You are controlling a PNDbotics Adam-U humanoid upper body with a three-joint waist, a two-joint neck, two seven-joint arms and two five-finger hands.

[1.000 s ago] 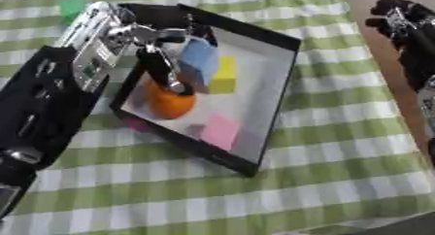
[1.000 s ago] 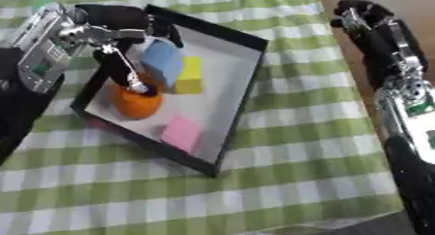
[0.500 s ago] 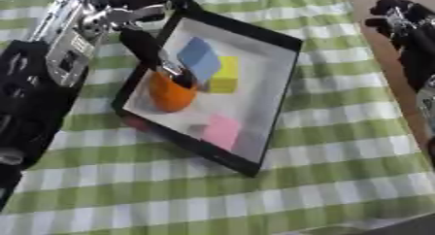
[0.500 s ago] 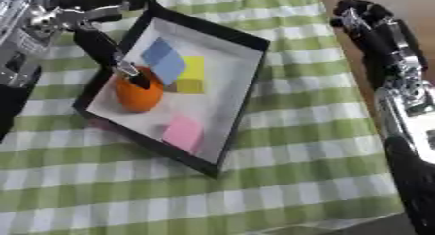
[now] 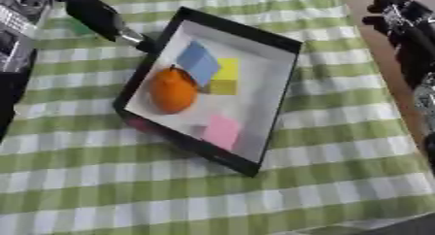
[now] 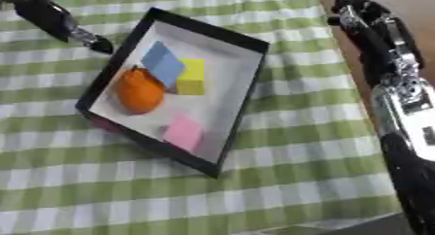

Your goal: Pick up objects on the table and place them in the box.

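Observation:
A black-rimmed box (image 5: pixel 285 83) with a white floor lies askew on the green checked cloth. Inside it lie an orange (image 5: pixel 173 90), a blue block (image 5: pixel 200 63), a yellow block (image 5: pixel 223 76) and a pink block (image 5: pixel 223 130). My left hand (image 5: pixel 95 16) hovers at the upper left, outside the box, open, its straight fingers pointing toward the box's left rim and holding nothing. A small green thing (image 5: pixel 78 27) shows on the cloth beside that hand, partly hidden by it. My right hand (image 6: pixel 367 16) rests idle off the table's right edge, fingers relaxed.
A pinkish patch (image 5: pixel 136 125) peeks out under the box's lower left rim. The table's right edge (image 5: pixel 374 78) runs down beside my right forearm (image 6: pixel 406 98). Checked cloth (image 5: pixel 170 190) stretches in front of the box.
My left hand has let go of the blue block and drawn back up and to the left, out of the box. The orange stays on the box floor. The right hand has not moved.

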